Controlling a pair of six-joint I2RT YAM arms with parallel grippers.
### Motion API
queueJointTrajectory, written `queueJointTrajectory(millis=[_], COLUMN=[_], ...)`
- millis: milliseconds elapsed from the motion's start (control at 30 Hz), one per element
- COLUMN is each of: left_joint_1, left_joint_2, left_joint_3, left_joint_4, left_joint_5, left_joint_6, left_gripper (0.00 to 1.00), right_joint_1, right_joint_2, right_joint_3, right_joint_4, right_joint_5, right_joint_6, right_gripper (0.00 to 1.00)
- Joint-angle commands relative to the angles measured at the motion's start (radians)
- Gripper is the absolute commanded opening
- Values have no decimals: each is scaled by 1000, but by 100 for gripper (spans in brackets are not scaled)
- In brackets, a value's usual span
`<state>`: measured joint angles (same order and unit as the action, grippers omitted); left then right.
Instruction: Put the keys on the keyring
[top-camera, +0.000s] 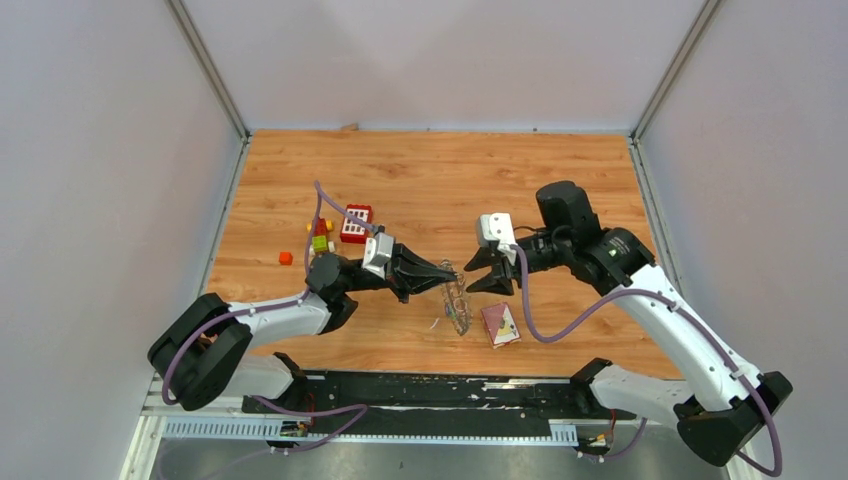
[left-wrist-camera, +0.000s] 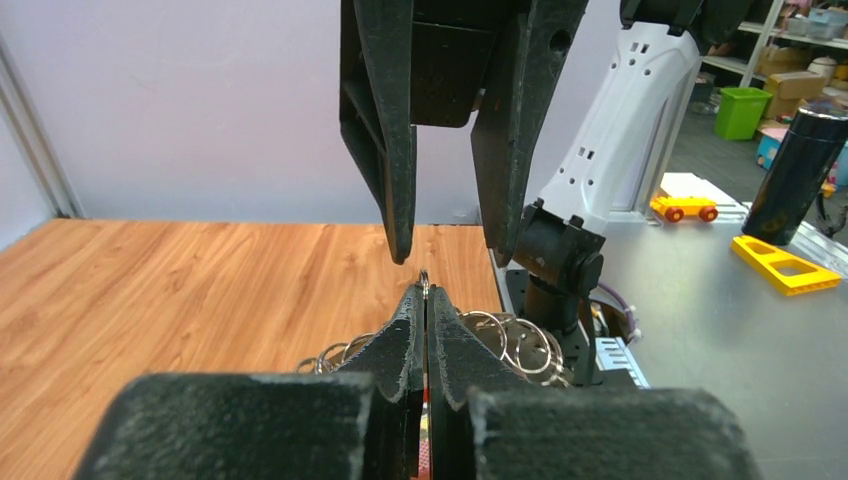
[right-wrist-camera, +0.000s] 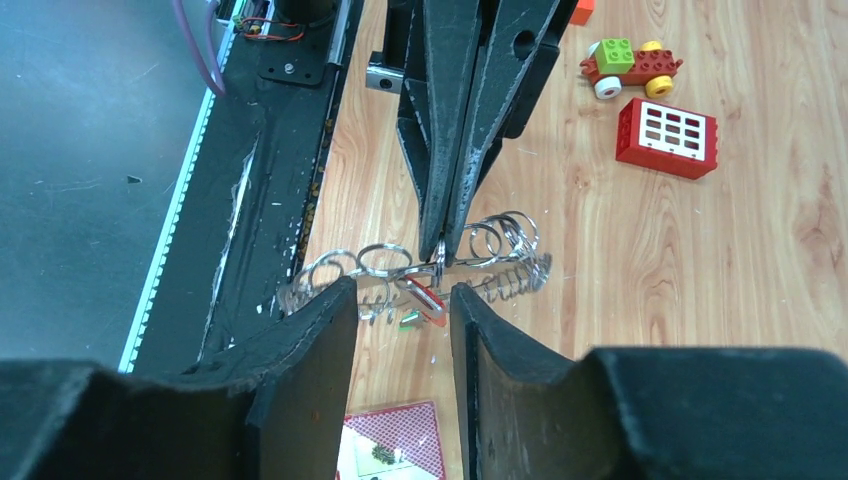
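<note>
My left gripper (top-camera: 450, 272) (left-wrist-camera: 425, 293) is shut on a thin loop of the keyring (top-camera: 458, 305) (left-wrist-camera: 515, 340) (right-wrist-camera: 510, 235), a tangle of silvery wire rings held high above the wood. In the right wrist view the left gripper (right-wrist-camera: 440, 252) reaches down from the top. A key with a red tag (right-wrist-camera: 425, 298) hangs right under those tips, and a green tag (right-wrist-camera: 408, 320) lies below it. Facing them, my right gripper (top-camera: 476, 272) (right-wrist-camera: 402, 300) (left-wrist-camera: 450, 255) stands open with nothing in it, its fingers either side of the red-tagged key and not touching it.
A maroon patterned card (top-camera: 500, 324) (right-wrist-camera: 392, 440) lies on the table below the right gripper. A red block with white squares (top-camera: 355, 223) (right-wrist-camera: 667, 137), a small toy car (right-wrist-camera: 632, 63) and loose bricks (top-camera: 286, 258) sit at the left. The black base rail (right-wrist-camera: 270, 150) runs along the near edge.
</note>
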<state>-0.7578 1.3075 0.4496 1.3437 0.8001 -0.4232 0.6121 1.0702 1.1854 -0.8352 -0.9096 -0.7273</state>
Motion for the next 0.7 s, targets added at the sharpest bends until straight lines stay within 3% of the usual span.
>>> queueJointTrajectory(millis=[0,667], left_joint_1=[-2,-2], left_joint_2=[-6,-11], left_joint_3=[21,20], left_joint_4=[70,54], left_joint_5=[-26,-17], left_joint_6=[-3,4], left_gripper=[0,0], right_joint_1=[-6,-6], right_joint_2=[20,62], right_joint_3=[42,52], right_joint_4=[6,27], right_joint_5=[7,-15], right_joint_6=[-17,-1], right_gripper=[40,31])
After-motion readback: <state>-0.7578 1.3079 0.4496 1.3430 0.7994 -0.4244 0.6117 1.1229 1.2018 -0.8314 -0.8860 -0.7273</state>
